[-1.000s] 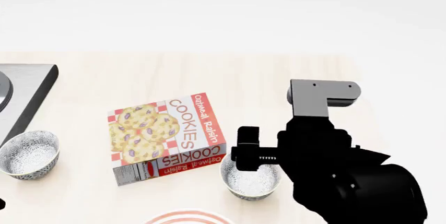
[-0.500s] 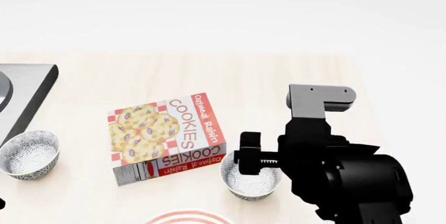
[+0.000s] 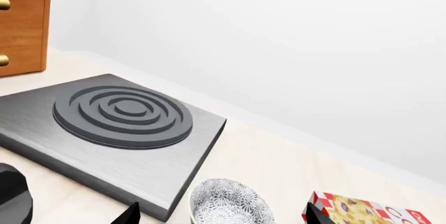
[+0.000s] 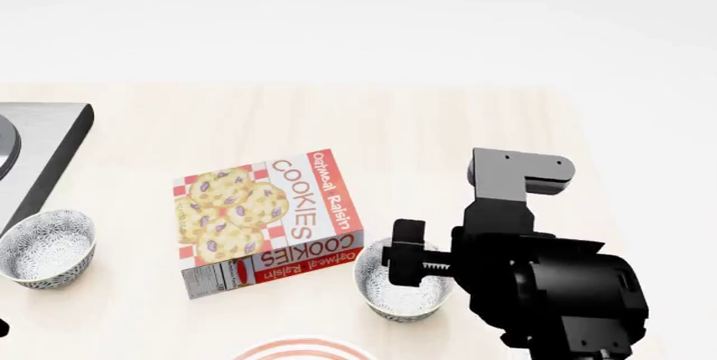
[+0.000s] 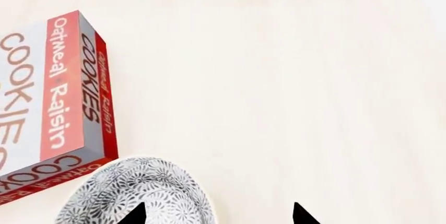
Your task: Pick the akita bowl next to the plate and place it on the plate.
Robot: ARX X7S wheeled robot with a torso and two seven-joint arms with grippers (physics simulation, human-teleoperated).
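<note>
The akita bowl (image 4: 398, 291), speckled grey-black outside and white inside, stands just past the red-ringed plate (image 4: 302, 350), whose rim shows at the head view's bottom edge. My right gripper (image 4: 408, 261) hovers over this bowl, open. In the right wrist view its gripper (image 5: 217, 216) has one fingertip over the bowl (image 5: 137, 192) and the other outside its rim. An identical bowl (image 4: 45, 248) sits at the far left. The open left gripper (image 3: 221, 220) looks at that bowl (image 3: 226, 203) and holds nothing.
A cookie box (image 4: 269, 219) lies flat right beside the akita bowl, nearly touching it. A grey stove plate (image 3: 122, 114) sits at the table's left, with a wooden drawer unit (image 3: 21, 20) behind it. A white wall runs along the table's far edge.
My right arm has shifted slightly right and lower, and its gripper has come down closer over the akita bowl. The bowls, box and plate have not moved.
</note>
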